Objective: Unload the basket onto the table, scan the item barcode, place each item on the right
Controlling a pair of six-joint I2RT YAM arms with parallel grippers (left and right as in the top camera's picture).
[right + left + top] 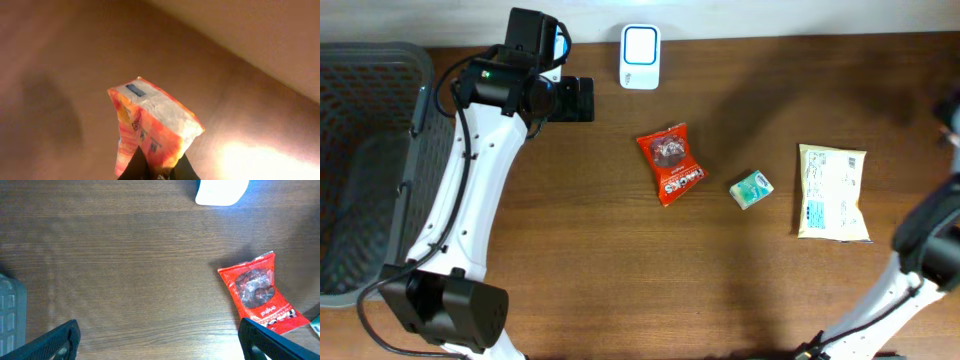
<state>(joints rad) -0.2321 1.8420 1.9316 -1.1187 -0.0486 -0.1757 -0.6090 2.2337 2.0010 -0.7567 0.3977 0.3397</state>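
Right wrist: right claw [157,169] is pinching the packet [150,125] by its end — no scanner is in view.

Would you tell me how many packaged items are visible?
4: red packet mid-table, small teal pack beside it, cream packet farther right, orange packet held by the right end effector.

The brown wooden table [620,270] holds a white box [640,57], a red snack bag [671,163], a small green pack [751,189] and a pale bag [832,192].
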